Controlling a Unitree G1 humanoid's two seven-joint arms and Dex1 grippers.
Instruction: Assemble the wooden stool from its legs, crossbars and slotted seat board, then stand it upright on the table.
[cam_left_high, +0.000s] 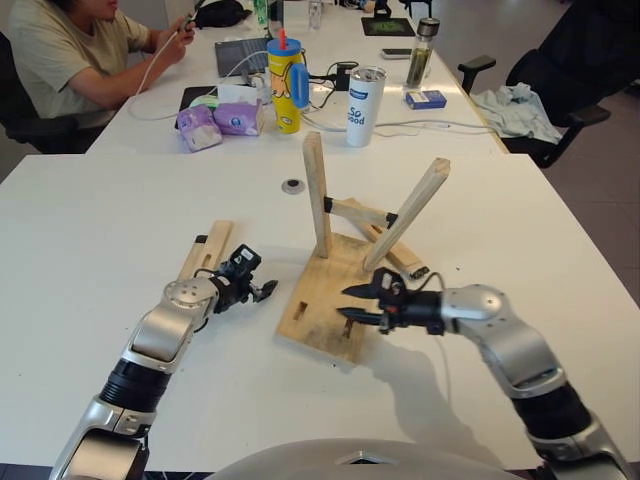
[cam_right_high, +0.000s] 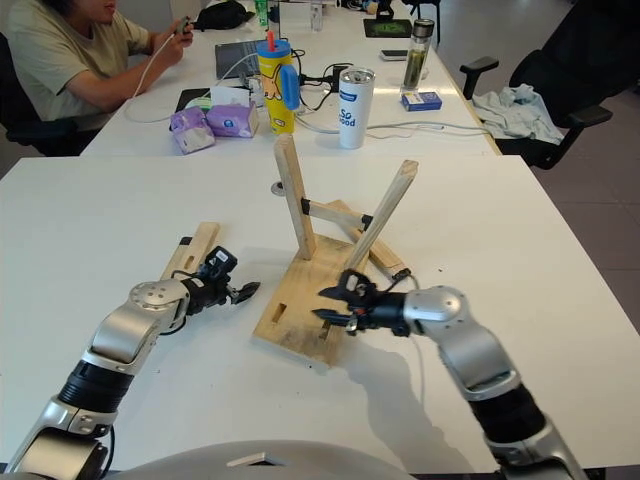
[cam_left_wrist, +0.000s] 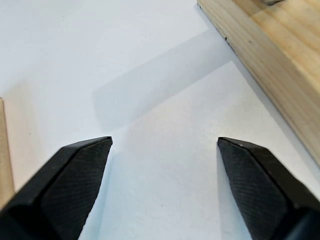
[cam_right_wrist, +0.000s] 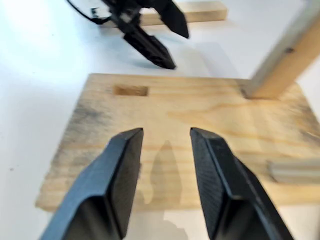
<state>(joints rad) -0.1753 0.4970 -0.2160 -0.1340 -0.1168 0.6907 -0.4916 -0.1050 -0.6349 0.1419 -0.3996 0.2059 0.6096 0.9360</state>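
Observation:
The slotted seat board (cam_left_high: 318, 312) lies on the white table with two legs (cam_left_high: 317, 195) (cam_left_high: 410, 212) standing in it, leaning apart. A crossbar (cam_left_high: 360, 212) joins them, and another wooden piece (cam_left_high: 402, 257) lies on the table behind them. A loose leg (cam_left_high: 206, 250) lies flat to the left. My left gripper (cam_left_high: 264, 291) is open just above the table, between the loose leg and the board's left edge (cam_left_wrist: 270, 60). My right gripper (cam_left_high: 351, 303) is open over the board's near right part (cam_right_wrist: 200, 110), with nothing between its fingers. An empty slot (cam_right_wrist: 131, 91) shows ahead of it.
A round cable grommet (cam_left_high: 292, 186) sits in the table behind the stool. On the far table stand a white tumbler (cam_left_high: 365, 105), a yellow cup (cam_left_high: 285, 85), tissue packs (cam_left_high: 220, 122) and cables. Bare table lies to the right and front.

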